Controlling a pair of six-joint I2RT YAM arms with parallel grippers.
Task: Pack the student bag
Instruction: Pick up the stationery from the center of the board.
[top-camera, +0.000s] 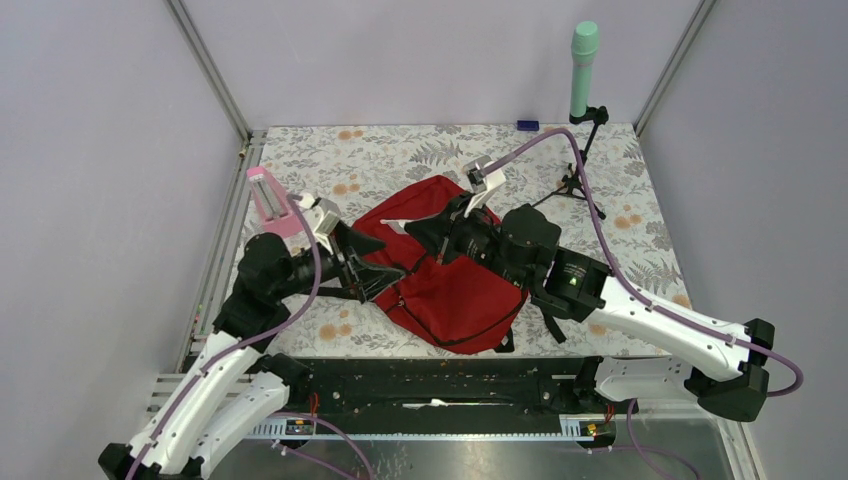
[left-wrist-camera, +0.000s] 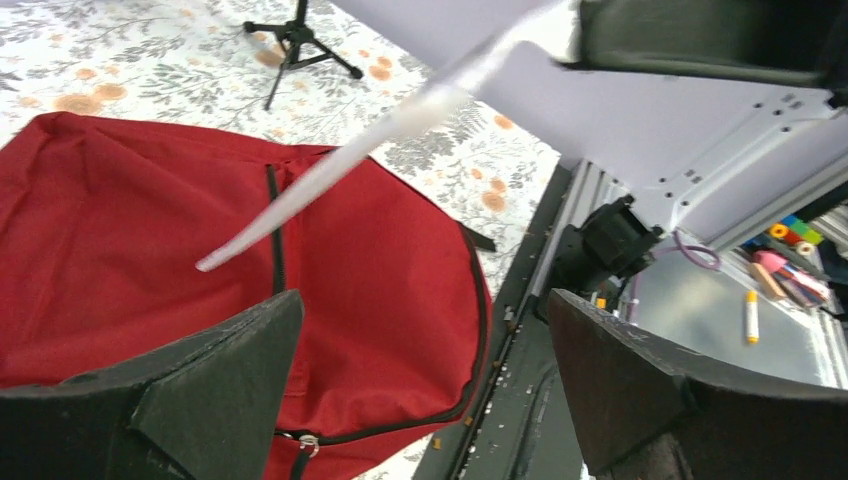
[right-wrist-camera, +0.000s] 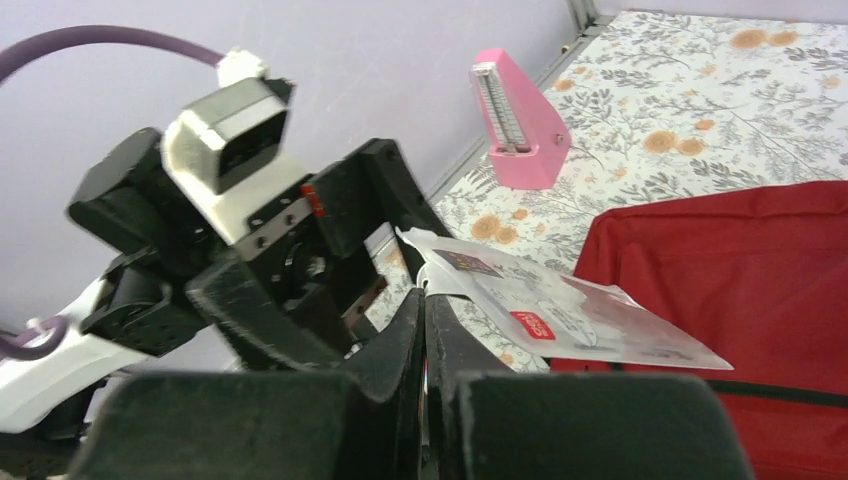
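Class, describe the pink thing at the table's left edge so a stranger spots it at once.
Find the red bag in the middle of the table, then look to its left edge. There stands the pink thing, a tapered block with a pale ruled strip down its face; nothing else there is pink.

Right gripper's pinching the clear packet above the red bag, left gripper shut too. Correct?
Not quite: the left gripper is open, fingers wide apart, as the left wrist view shows. The right gripper does pinch the clear packet above the red student bag.
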